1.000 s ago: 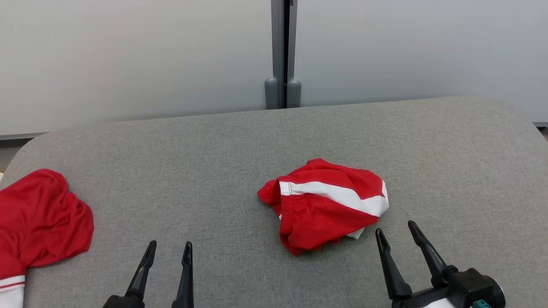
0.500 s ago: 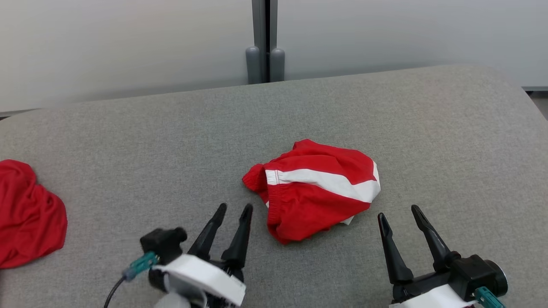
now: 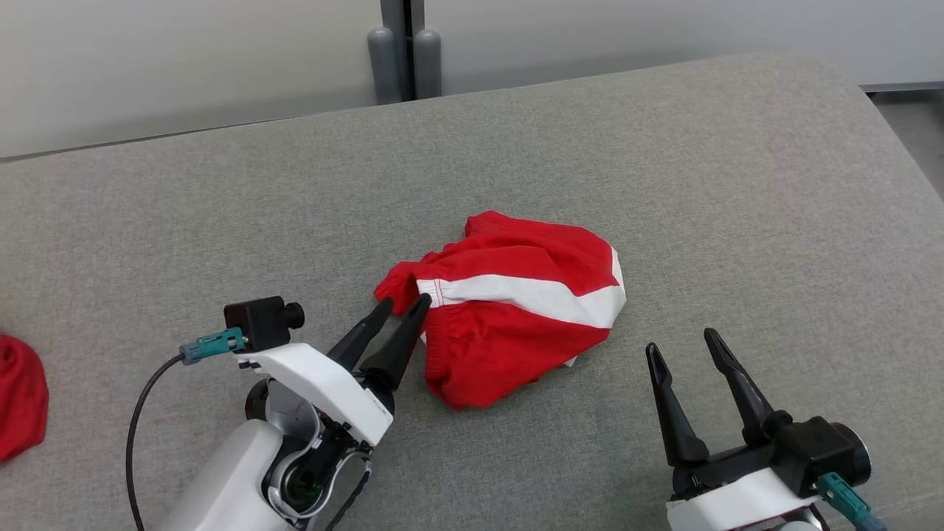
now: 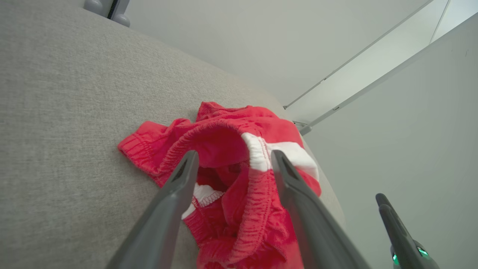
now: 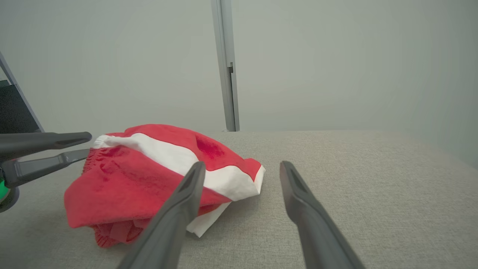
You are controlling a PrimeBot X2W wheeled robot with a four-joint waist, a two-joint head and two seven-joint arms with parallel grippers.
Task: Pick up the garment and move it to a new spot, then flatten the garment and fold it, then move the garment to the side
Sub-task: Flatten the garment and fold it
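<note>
Garment [image 3: 516,324]: red shorts w/ white stripe, lay crumpled in a heap near mid of the grey padded table [image 3: 700,169], elastic waistband facing the robot's left. L gripper [image 3: 404,301] sat at that waistband edge, jaws spread, nothing pinched. Its tips were right at the fabric; couldn't tell if touching. L wrist view: its two fingers flanked the waistband opening, w/ a white inner hem visible btwn them. R gripper [image 3: 681,341] was on the robot's right, near the heap's white-edged corner but apart from it, jaws spread, empty. R wrist view: heap lay ahead-left of its fingers, and the L gripper's fingers came in from the left edge at the stripe end. Second red cloth [image 3: 18,394] lay at the far left table edge, well apart from the heap. Twin grey posts [image 3: 398,51] stood behind the table's far edge, against pale wall panels [image 3: 184,66].
</note>
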